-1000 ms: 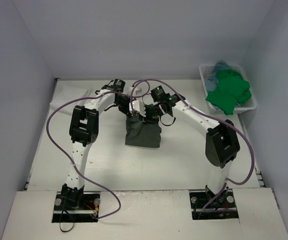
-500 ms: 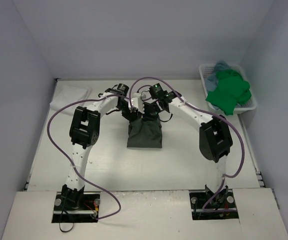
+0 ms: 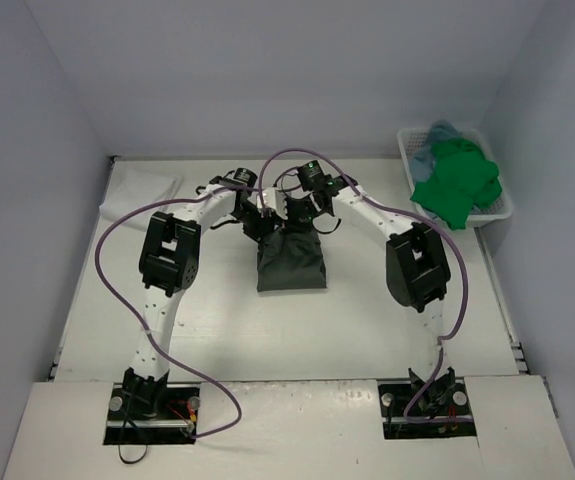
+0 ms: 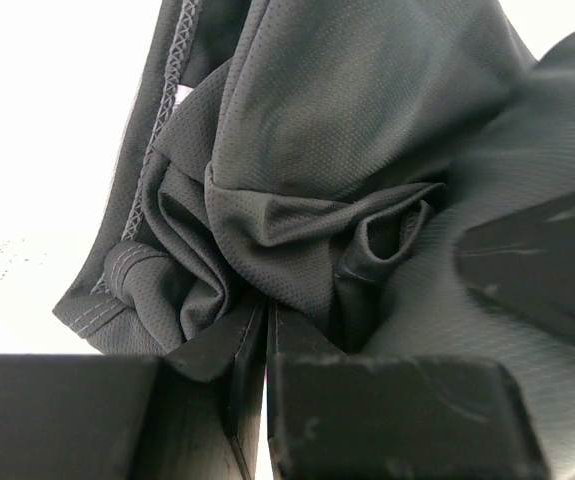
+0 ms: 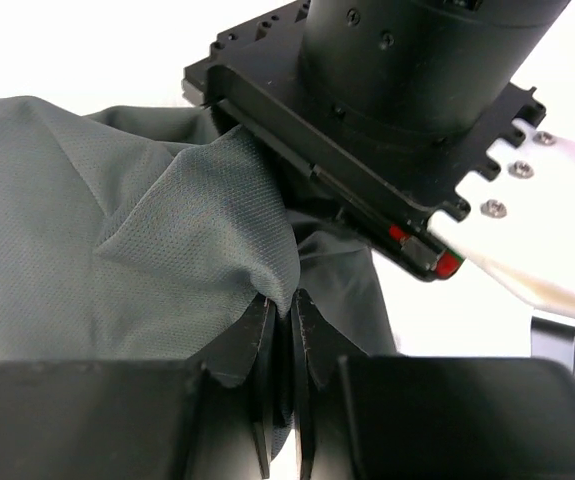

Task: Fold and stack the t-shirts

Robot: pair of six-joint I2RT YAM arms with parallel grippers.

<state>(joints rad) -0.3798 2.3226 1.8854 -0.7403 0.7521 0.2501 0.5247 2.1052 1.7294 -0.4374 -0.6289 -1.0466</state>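
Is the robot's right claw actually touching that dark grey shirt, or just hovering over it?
Touching. The right wrist view shows the right gripper pinching a fold of the dark grey shirt between its fingers.

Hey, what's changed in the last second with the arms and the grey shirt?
The right arm swung its elbow in toward the left, and the right gripper shifted slightly rearward. The dark grey shirt straightened from tilted to square. The left gripper and the right one stayed shut on it. The basket and the green shirt did not move.
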